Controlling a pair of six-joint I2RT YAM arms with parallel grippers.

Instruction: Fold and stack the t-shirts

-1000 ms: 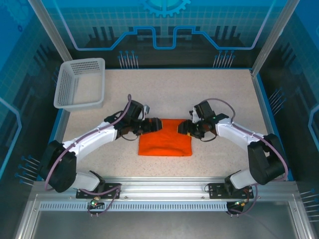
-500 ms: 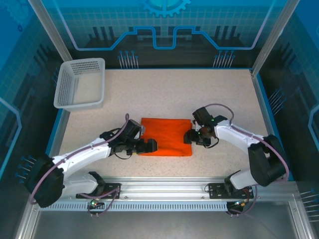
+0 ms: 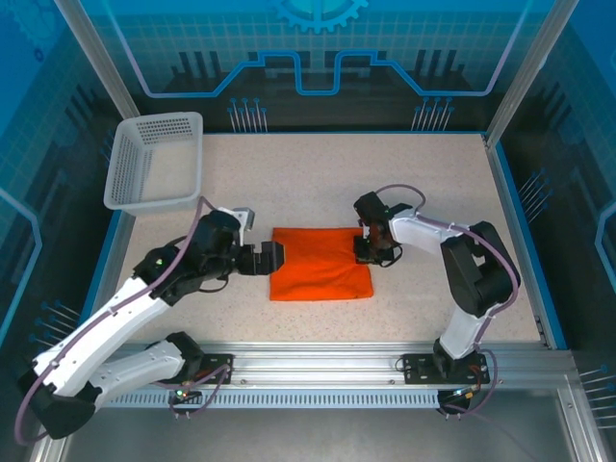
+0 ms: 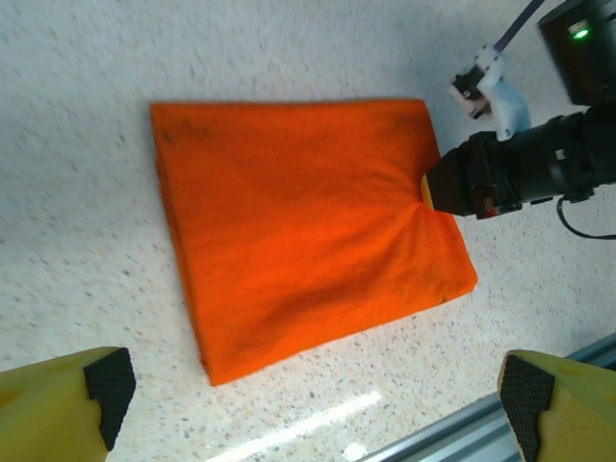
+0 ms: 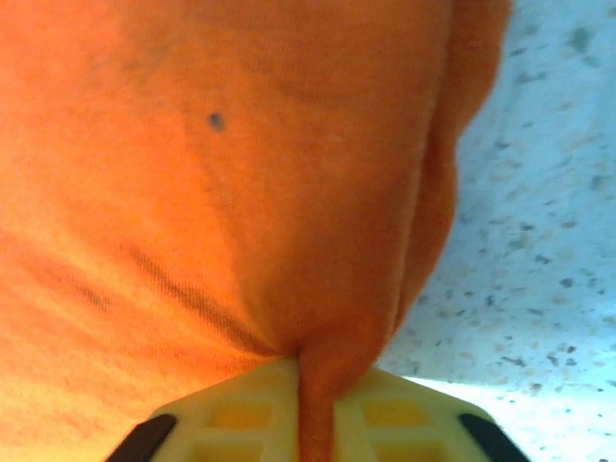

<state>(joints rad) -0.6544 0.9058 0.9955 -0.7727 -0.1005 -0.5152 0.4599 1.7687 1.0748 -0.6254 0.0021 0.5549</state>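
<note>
The plain bright orange fabric t-shirt [image 3: 318, 268] lies folded into a flat rectangle on the speckled tabletop [image 3: 318, 183], its right edge puckered.

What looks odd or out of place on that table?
The folded orange t-shirt is puckered at its right edge, where the right tool pinches a fold of fabric. A small dark speck marks the cloth.

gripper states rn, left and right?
Left gripper: open, holding nothing.
Right gripper: closed, pinching the edge of the t-shirt.
</note>
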